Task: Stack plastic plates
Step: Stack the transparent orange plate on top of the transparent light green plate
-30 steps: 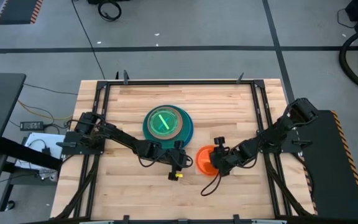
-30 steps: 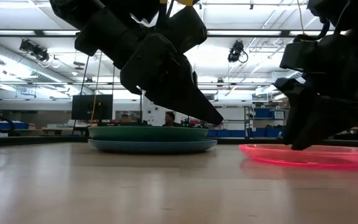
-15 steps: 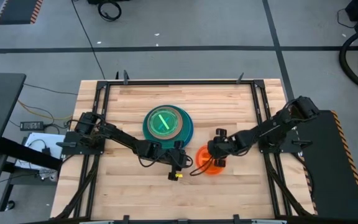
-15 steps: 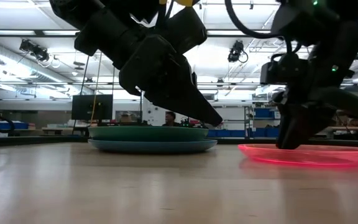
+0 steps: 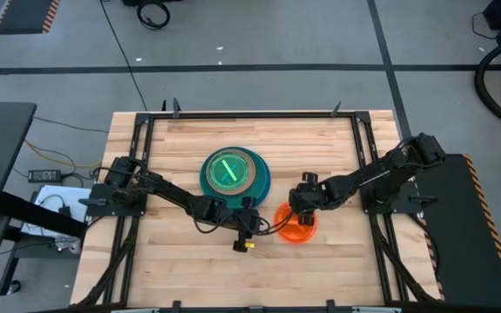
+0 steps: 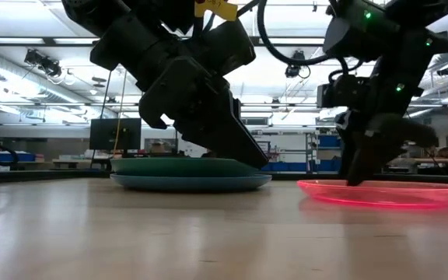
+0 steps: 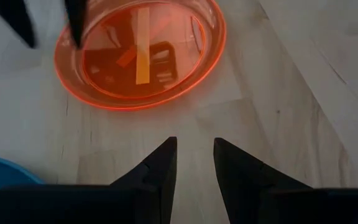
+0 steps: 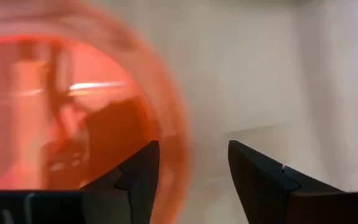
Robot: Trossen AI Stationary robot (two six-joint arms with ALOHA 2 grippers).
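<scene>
A stack of plastic plates (image 5: 233, 172), blue at the bottom and lime green on top, rests on the wooden table's middle (image 6: 189, 173). A translucent orange plate (image 5: 296, 231) lies flat on the table to the stack's near right (image 6: 387, 193) (image 7: 142, 56) (image 8: 55, 112). My right gripper (image 5: 303, 211) is open over the orange plate's far rim, one finger above the plate's inside and one outside it (image 8: 191, 165). My left gripper (image 5: 252, 228) hovers just left of the orange plate and points at it, its fingers narrowly open with nothing between them (image 7: 194, 158). My right gripper comes down slanting from the table's right side, and its fingers stand astride the orange plate's far rim (image 8: 178, 146). Whether a finger touches the rim I cannot tell. The plate lies flat on the table.
Black frame rails (image 5: 142, 156) run along the table's edges. A dark cable loop (image 5: 272, 229) hangs between the two grippers. Bare wood (image 5: 320, 269) shows on the near side and along the far edge.
My right gripper has swung from the orange plate's right side toward the table's left and far edge, ending over the plate's far rim, and its wrist has rolled. The orange plate has stayed flat on the table.
</scene>
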